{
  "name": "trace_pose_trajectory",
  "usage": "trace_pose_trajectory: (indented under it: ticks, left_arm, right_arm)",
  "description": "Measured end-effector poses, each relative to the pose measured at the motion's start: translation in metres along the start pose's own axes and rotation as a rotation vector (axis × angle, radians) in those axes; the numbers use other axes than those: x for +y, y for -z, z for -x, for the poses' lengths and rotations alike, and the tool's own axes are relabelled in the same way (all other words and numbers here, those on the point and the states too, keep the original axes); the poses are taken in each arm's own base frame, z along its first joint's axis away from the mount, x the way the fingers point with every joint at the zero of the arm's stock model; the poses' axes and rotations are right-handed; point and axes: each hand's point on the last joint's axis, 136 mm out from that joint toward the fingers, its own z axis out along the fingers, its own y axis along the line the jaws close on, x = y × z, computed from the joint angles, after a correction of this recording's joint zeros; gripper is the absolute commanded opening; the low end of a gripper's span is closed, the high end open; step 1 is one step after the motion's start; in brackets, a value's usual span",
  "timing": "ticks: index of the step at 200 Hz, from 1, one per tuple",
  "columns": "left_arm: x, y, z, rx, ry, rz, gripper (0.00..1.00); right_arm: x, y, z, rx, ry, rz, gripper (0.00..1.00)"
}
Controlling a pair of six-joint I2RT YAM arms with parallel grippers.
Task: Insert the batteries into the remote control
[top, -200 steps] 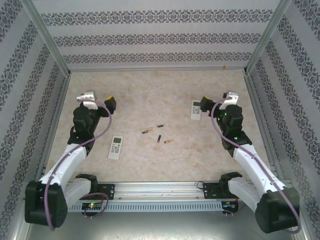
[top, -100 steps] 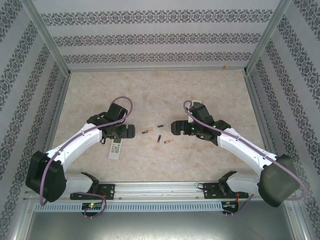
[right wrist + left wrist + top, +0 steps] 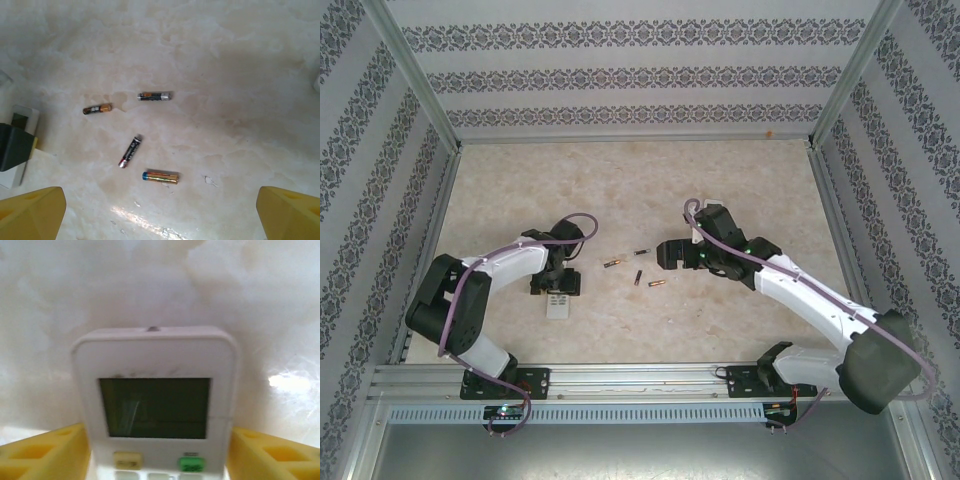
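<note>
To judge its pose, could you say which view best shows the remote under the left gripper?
The left wrist view: the remote lies face up, screen and buttons close, between the yellow jaws. The top external view shows its near end past the left gripper; the right wrist view catches a corner.

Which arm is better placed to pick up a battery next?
Right. The right gripper, open, hangs beside the four batteries, all loose on the table in its wrist view. The left gripper already straddles the remote.
</note>
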Motion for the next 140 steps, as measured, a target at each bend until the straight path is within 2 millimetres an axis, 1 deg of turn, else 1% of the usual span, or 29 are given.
trace_pose_trajectory:
  ticks: [27, 36, 50, 64, 72, 81, 89, 97, 102, 104, 105, 109, 112, 114, 115, 121, 124, 136, 140]
  left_arm:
    - [-0.003, 0.001, 0.001, 0.006, -0.006, -0.022, 0.43]
    - [-0.004, 0.002, 0.0, 0.006, -0.004, -0.026, 0.4]
    - [-0.008, 0.004, 0.002, 0.0, 0.0, -0.056, 0.38]
    - [-0.023, 0.015, 0.009, -0.04, 0.001, -0.15, 0.36]
    - [-0.035, 0.029, 0.015, -0.081, 0.001, -0.23, 0.35]
    - [-0.051, 0.053, 0.023, -0.141, -0.001, -0.339, 0.35]
    - [-0.066, 0.079, 0.032, -0.21, -0.008, -0.445, 0.35]
    - [-0.08, 0.111, 0.042, -0.285, -0.019, -0.557, 0.35]
    - [-0.091, 0.135, 0.049, -0.343, -0.028, -0.639, 0.35]
    - [-0.093, 0.141, 0.051, -0.356, -0.031, -0.658, 0.35]
    - [-0.096, 0.149, 0.053, -0.374, -0.034, -0.682, 0.35]
    - [-0.102, 0.164, 0.057, -0.408, -0.042, -0.733, 0.35]
    - [-0.108, 0.181, 0.061, -0.444, -0.05, -0.784, 0.35]
    - [-0.11, 0.187, 0.062, -0.454, -0.053, -0.804, 0.35]
    - [-0.112, 0.194, 0.064, -0.469, -0.057, -0.826, 0.35]
    - [-0.12, 0.217, 0.067, -0.51, -0.07, -0.9, 0.34]
    - [-0.124, 0.232, 0.07, -0.537, -0.08, -0.947, 0.33]
    - [-0.138, 0.276, 0.075, -0.604, -0.109, -1.098, 0.31]
    - [-0.141, 0.286, 0.076, -0.619, -0.114, -1.138, 0.31]
  right_arm:
    - [0.007, 0.014, 0.007, -0.045, 0.0, 0.026, 0.98]
    - [0.008, 0.018, 0.009, -0.062, -0.007, 0.031, 0.98]
    - [0.01, 0.026, 0.014, -0.09, -0.016, 0.04, 0.98]
    - [0.013, 0.033, 0.019, -0.118, -0.03, 0.054, 0.98]
    - [0.015, 0.037, 0.021, -0.131, -0.036, 0.069, 0.98]
    - [0.02, 0.042, 0.024, -0.146, -0.044, 0.099, 0.98]
    - [0.027, 0.046, 0.028, -0.161, -0.05, 0.135, 0.98]
    - [0.035, 0.051, 0.032, -0.176, -0.055, 0.181, 0.98]
    - [0.042, 0.055, 0.035, -0.187, -0.06, 0.217, 0.98]
    - [0.045, 0.056, 0.036, -0.191, -0.059, 0.23, 0.98]
    - [0.046, 0.057, 0.036, -0.192, -0.059, 0.235, 0.98]
    - [0.052, 0.06, 0.039, -0.201, -0.065, 0.268, 0.98]
    - [0.055, 0.062, 0.041, -0.206, -0.065, 0.287, 0.98]
    - [0.058, 0.063, 0.042, -0.21, -0.066, 0.304, 0.98]
    - [0.059, 0.064, 0.043, -0.212, -0.065, 0.309, 0.98]
    - [0.068, 0.068, 0.047, -0.221, -0.07, 0.359, 0.98]
    - [0.072, 0.07, 0.048, -0.225, -0.07, 0.38, 0.98]
    - [0.088, 0.077, 0.054, -0.233, -0.072, 0.465, 0.98]
    - [0.093, 0.08, 0.056, -0.235, -0.076, 0.494, 0.98]
